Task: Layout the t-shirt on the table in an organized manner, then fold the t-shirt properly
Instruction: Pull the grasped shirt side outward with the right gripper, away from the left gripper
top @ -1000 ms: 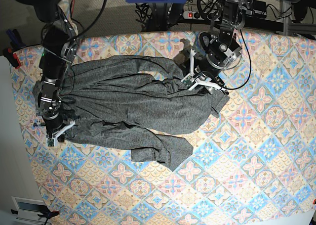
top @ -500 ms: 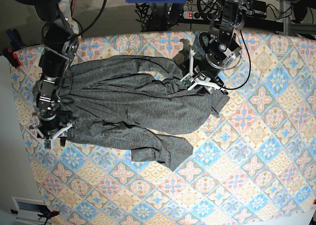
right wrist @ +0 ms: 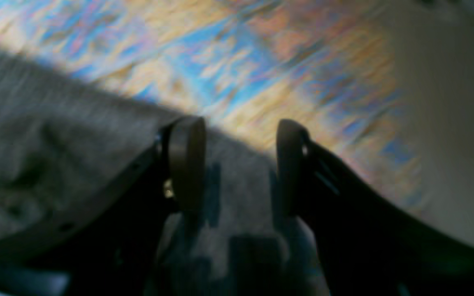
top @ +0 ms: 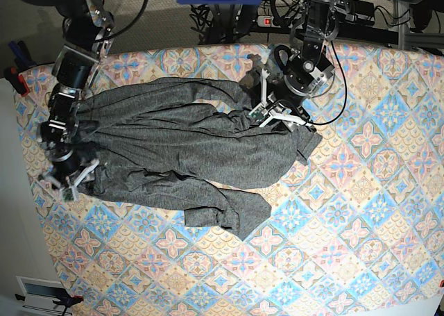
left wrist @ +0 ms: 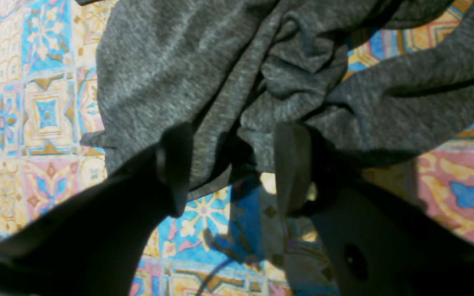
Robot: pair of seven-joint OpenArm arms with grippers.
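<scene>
The floral-tiled surface (top: 361, 191) carries the crumpled grey t-shirt (top: 180, 149) — spread across the frame's upper left.

Rt wrist motion-blurred; lt wrist sharp-shadowed

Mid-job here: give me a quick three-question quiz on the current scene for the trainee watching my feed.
1. True or false: the t-shirt lies flat and smooth on the table.
2. In the base view, which claw is at the shirt's end nearest the table's left edge?
A. the left claw
B. the right claw
C. neither
3. Fill in: in the wrist views, the fingers of both claws stand ____.

Key
1. False: it is bunched and wrinkled, with folds near the left claw.
2. B: the right claw is at that end.
3. Apart: there is a gap between the fingers of the left claw and of the right claw, and no cloth is pinched.
</scene>
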